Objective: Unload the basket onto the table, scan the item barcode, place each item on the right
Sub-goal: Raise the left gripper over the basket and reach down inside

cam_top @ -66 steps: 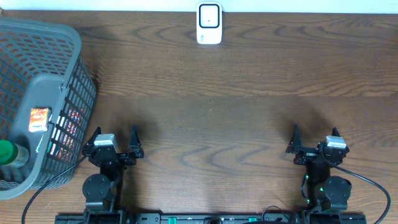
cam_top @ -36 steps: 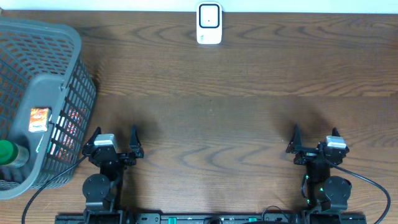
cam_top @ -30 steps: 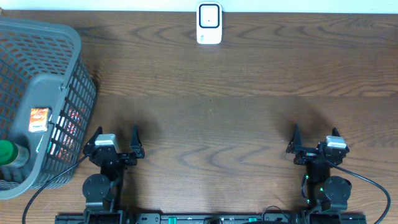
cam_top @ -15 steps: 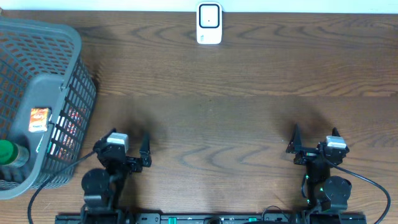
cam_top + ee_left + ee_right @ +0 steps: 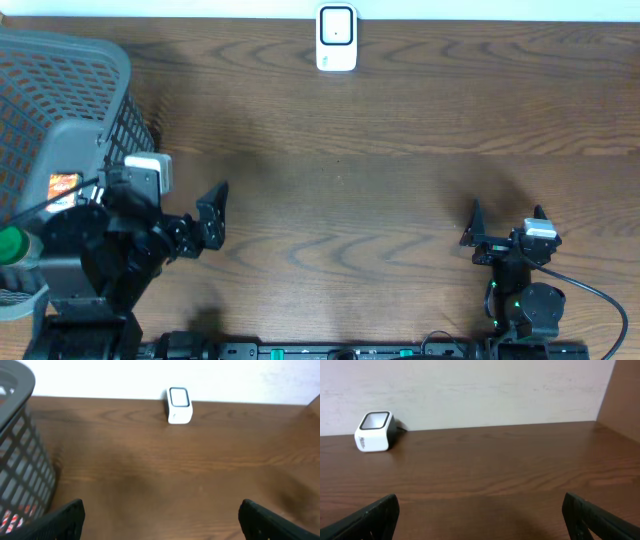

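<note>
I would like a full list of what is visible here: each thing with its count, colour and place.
table: one, brown wood, under everything
scanner: one, white, far edge, centre
basket: one, grey mesh, left end of table
bottle: one, green cap, inside basket
packet: one, orange, inside basket, beside bottle
red item: count unclear, seen through basket mesh
left gripper: one, black, open and empty, beside basket
right gripper: one, black, open and empty, near edge, right side
cable: one, black, behind right gripper
</note>
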Action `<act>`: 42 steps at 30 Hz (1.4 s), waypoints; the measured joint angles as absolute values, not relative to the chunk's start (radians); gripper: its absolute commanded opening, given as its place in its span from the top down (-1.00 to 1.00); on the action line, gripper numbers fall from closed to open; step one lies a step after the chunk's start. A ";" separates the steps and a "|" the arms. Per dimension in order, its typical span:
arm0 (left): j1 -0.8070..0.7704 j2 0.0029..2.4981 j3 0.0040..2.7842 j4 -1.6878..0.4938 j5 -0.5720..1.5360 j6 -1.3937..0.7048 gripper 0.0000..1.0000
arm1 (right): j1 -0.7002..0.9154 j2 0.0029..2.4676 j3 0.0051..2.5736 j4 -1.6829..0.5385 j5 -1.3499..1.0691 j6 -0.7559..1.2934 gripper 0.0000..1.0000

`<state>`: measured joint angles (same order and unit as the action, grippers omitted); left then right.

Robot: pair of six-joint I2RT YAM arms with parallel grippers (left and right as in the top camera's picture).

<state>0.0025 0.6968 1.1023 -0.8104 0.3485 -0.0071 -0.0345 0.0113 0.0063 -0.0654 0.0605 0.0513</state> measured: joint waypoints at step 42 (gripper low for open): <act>0.673 1.449 1.883 -1.406 -0.202 -0.426 -0.96 | -0.035 0.011 0.006 -0.065 0.060 0.049 -0.98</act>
<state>0.6731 1.4494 1.8832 -1.4063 -0.2016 -0.4259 -0.0345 0.0109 0.0063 -0.0650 0.0605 0.0494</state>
